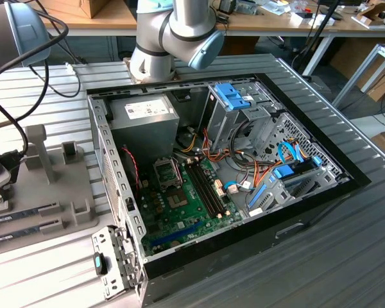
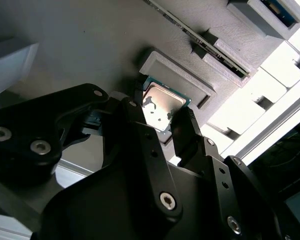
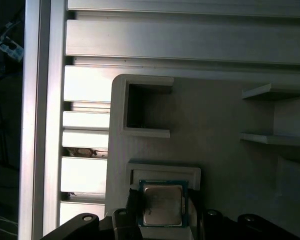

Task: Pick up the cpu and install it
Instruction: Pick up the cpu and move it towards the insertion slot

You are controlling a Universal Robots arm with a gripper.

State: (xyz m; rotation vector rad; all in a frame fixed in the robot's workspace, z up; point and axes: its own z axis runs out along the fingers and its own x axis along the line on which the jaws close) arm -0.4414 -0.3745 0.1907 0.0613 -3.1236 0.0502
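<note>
The cpu (image 2: 162, 102), a flat silvery square with a thin green rim, lies in a raised square pocket of the grey holder plate (image 2: 90, 45). My gripper (image 2: 160, 114) is right over it, one black finger on each side, both touching opposite edges of the chip. In the first wrist view the cpu (image 3: 162, 204) sits between the same two fingertips of my gripper (image 3: 162, 210), level in its pocket. The open computer case (image 1: 231, 186) is in the middle of the exterior view, with the dark metal-framed socket (image 1: 167, 172) on its green mainboard.
The grey holder plate (image 1: 58, 192) lies at the exterior view's left on a ribbed aluminium table, with long memory sticks (image 1: 22, 215) in slots. An empty square pocket (image 3: 142, 107) is beside the cpu's pocket. Cables and drive cages (image 1: 244, 102) crowd the case's far side.
</note>
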